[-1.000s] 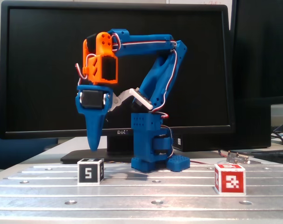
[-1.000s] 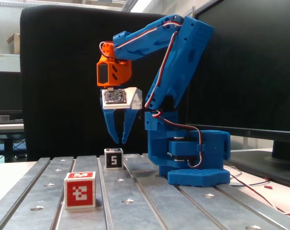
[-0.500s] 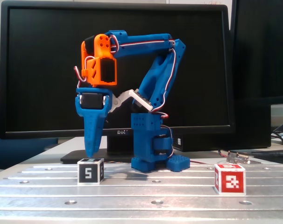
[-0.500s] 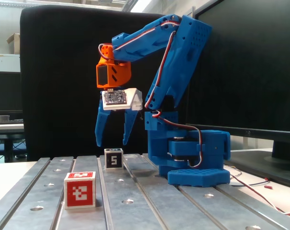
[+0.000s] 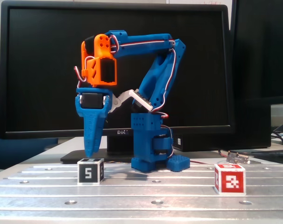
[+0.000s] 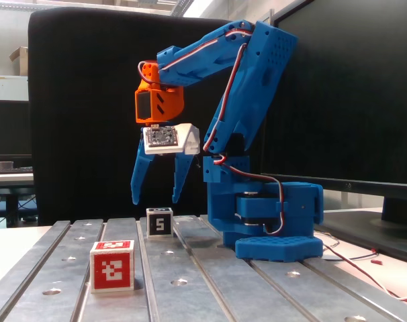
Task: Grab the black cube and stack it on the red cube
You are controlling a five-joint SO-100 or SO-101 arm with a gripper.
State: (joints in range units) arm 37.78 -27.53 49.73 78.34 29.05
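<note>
the gripper (image 6: pixel 154 200) hangs spread wide, empty, directly above the black cube (image 6: pixel 160 222), whose white-edged black face shows a white "5"; the red cube (image 6: pixel 112 266) sits well apart.

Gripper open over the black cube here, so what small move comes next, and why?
Probably a short, straight descent. The gripper hangs open just above the black cube, one fingertip to each side in a fixed view, not touching it. Lowering should bracket the cube for closing; the red cube sits apart, untouched.
</note>
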